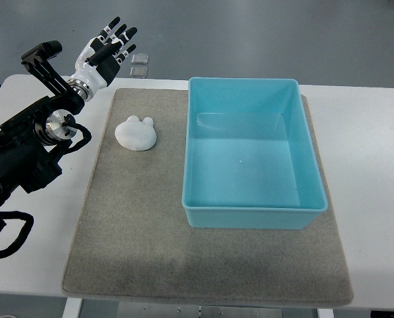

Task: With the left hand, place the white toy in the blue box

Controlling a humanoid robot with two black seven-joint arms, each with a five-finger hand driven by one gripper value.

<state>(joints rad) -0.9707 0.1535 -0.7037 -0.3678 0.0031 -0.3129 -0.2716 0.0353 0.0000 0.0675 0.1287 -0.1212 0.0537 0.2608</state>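
Observation:
A white toy (136, 133) with two small ears lies on the grey mat (144, 238), left of the blue box (252, 209). The blue box is a light blue rectangular bin with nothing in it, standing on the mat's right half. My left hand (108, 50) is raised at the table's far left corner, up and left of the toy and apart from it. Its fingers are spread and hold nothing. The left arm (31, 142) comes in along the left edge.
The mat lies on a white table (372, 165). Two small clear squares (140, 64) sit on the floor beyond the table's far edge, near the hand. Black cables (4, 232) hang at the lower left.

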